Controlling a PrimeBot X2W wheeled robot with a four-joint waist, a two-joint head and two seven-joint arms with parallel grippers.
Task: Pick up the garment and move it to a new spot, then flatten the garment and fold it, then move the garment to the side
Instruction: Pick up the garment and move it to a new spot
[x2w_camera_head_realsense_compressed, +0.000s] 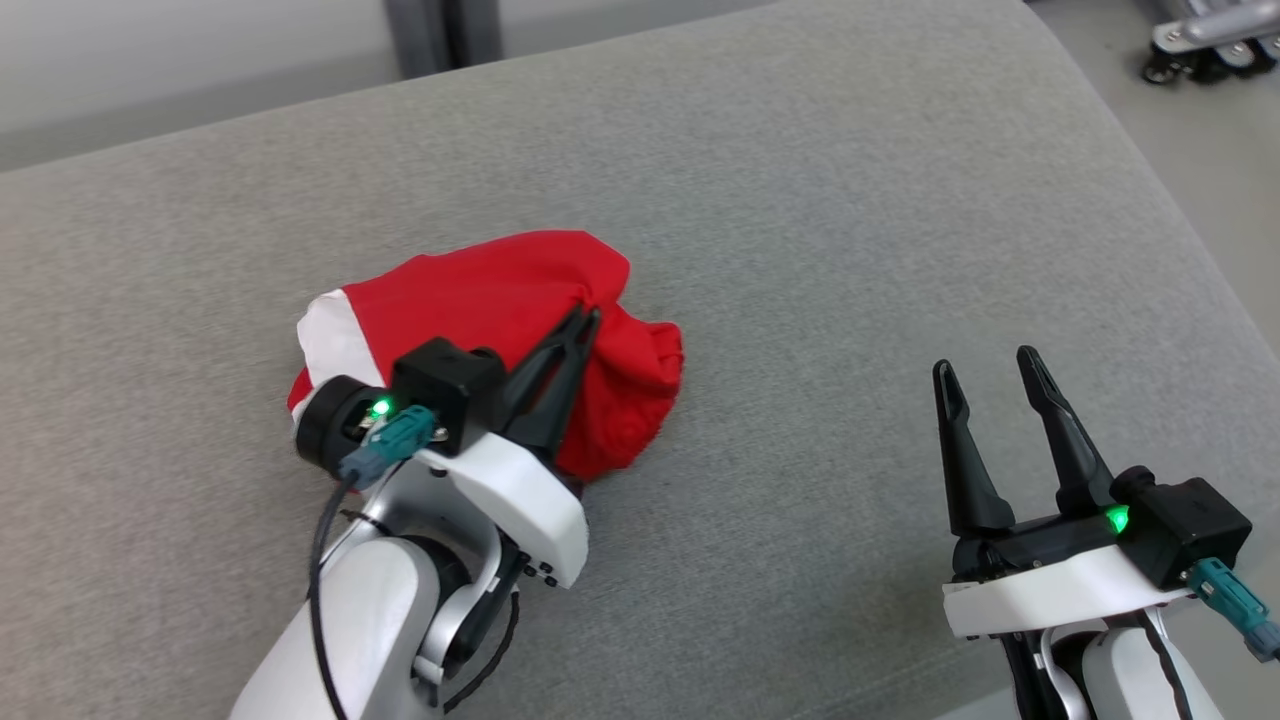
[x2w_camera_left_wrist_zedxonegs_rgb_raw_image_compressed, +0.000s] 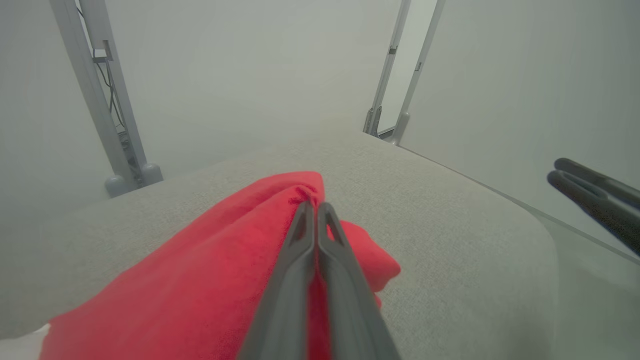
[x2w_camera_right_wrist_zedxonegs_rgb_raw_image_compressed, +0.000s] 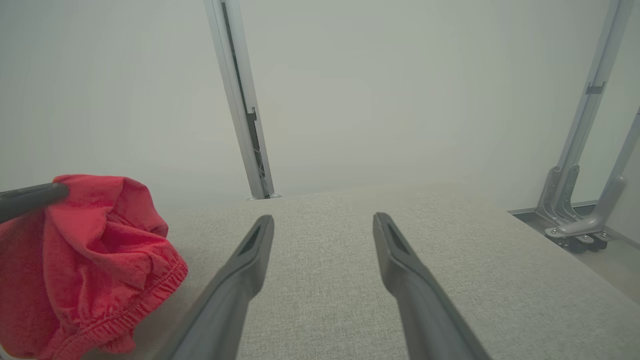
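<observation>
Grey cushion (x2w_camera_head_realsense_compressed: 800, 200) w/ garment (x2w_camera_head_realsense_compressed: 480, 290), casters (x2w_camera_head_realsense_compressed: 1162, 68) beyond

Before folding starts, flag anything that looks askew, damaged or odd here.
Only the red garment stands out: it sits bunched in a crumpled heap on the grey cushion, its top pinched by the shut left gripper. The right gripper is open, apart from it. No damage or spill visible.

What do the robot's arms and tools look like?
The left arm and right arm are white. Each has a black box, green light and teal plug. A black cable runs along the left one. The left tool and right tool each have two long dark fingers.
</observation>
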